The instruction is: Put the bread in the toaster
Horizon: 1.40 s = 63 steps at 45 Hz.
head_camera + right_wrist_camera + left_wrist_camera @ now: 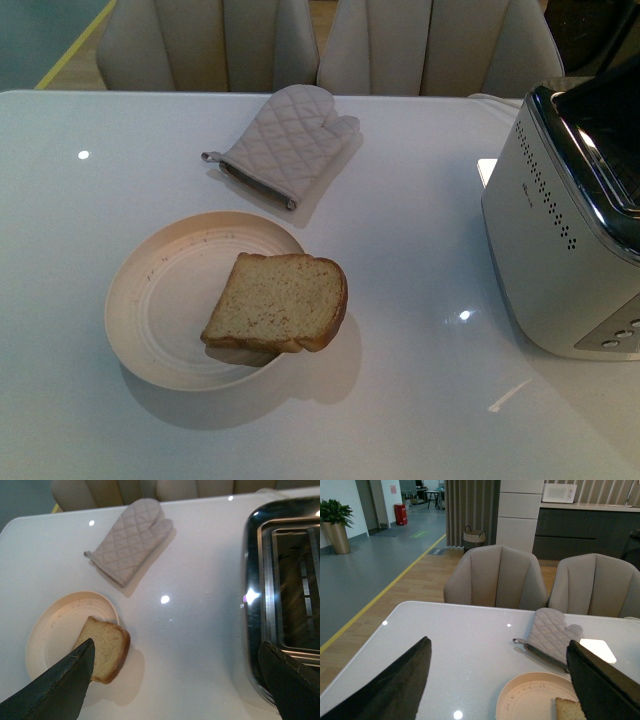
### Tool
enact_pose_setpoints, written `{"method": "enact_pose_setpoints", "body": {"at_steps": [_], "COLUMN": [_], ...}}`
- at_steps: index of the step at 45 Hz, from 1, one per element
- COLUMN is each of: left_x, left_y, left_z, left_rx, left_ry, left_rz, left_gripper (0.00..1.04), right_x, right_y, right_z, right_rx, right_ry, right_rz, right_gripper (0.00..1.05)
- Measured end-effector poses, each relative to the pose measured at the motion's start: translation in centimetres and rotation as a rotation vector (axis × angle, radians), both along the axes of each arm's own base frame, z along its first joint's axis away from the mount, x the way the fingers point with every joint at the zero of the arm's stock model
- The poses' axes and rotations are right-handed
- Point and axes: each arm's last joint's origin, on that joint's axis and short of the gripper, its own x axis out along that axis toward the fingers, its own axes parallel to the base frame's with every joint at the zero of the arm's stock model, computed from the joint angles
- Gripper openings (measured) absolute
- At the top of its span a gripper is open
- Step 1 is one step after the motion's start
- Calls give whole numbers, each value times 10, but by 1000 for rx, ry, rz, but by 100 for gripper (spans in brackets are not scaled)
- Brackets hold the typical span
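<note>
The bread, a tan slice with a brown crust, lies on the right side of a cream plate and hangs over its rim. The silver toaster stands at the table's right edge, its chrome slotted top empty. Only a bit of my right gripper shows in the front view. My left gripper is open above the table, short of the plate, with a corner of the bread by one finger. My right gripper is open and high over the table between the bread and the toaster.
A quilted beige oven mitt lies on the table behind the plate. Two beige chairs stand at the table's far edge. The white table is glossy with light spots.
</note>
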Motion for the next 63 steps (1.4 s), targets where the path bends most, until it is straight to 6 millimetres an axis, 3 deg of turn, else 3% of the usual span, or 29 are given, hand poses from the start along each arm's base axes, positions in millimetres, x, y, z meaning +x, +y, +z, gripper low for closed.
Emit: {"method": "enact_pose_setpoints", "body": {"at_steps": [6, 15, 25, 35, 54, 63], "left_x": [0, 0, 0, 0, 0, 0], "left_y": [0, 0, 0, 0, 0, 0], "left_z": [0, 0, 0, 0, 0, 0], "left_rx": [2, 2, 2, 2, 2, 2], "left_ry": [0, 0, 0, 0, 0, 0], "left_rz": [0, 0, 0, 0, 0, 0], "left_gripper": [99, 98, 98, 98, 98, 98], "right_x": [30, 63, 65, 71, 90, 101], "right_y": [15, 50, 78, 84, 94, 104], "right_z": [-19, -65, -95, -137, -176, -184], "right_rx": [53, 144, 197, 231, 346, 408], "right_ry": [77, 219, 315, 401, 494, 526], "right_rz": [15, 68, 111, 75, 84, 100], "right_gripper": [96, 96, 96, 96, 96, 96]}}
